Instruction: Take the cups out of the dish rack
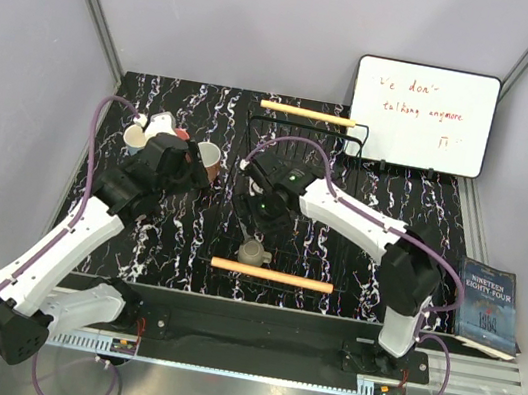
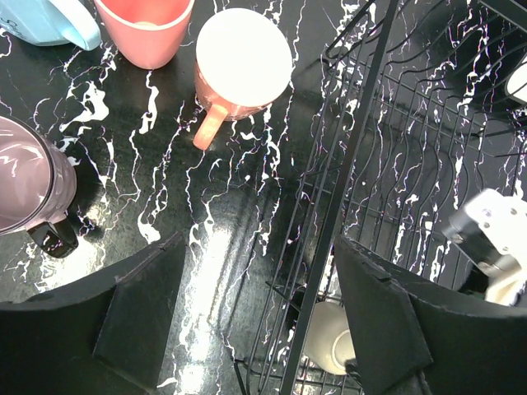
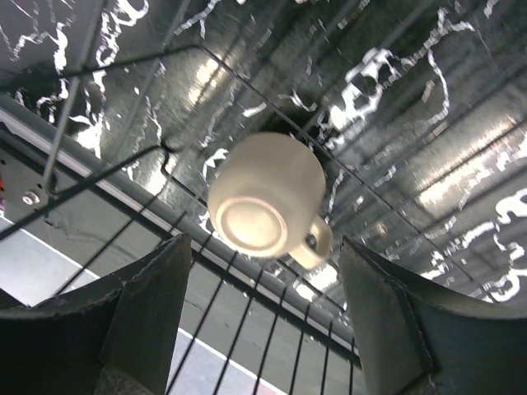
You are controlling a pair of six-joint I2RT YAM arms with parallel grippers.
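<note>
Where the black marbled table (image 1: 170, 243) begins above the arm bases, lower centre of the top view, the entries run as follows.

- Near wooden handle (image 1: 271, 276): lies across the dish rack (image 1: 354, 147) at its near end.
- Olive-grey cup (image 3: 268, 202): a cup inside the rack, just beyond that handle, resting on the floor wires with its handle to the lower right of the right wrist view.
- Right gripper (image 3: 263, 321): hangs above that cup, jaws spread apart, touching nothing.
- Left gripper (image 2: 259, 321): over the table at the rack's left side, jaws released and empty. The rack's side wires rise across its view, between it and the olive-grey cup.
- Book (image 1: 489, 306): right edge, off the marbled surface.
- Mauve cup (image 2: 29, 177): on the table, left of the left wrist view.
- Terracotta cup (image 2: 243, 66), pink cup (image 2: 144, 29), light blue cup (image 2: 49, 20): on the table, top of that view, outside the rack.
- Far wooden handle (image 1: 308, 114): upper centre.
- Whiteboard (image 1: 421, 117): upper right, red handwriting.
</note>
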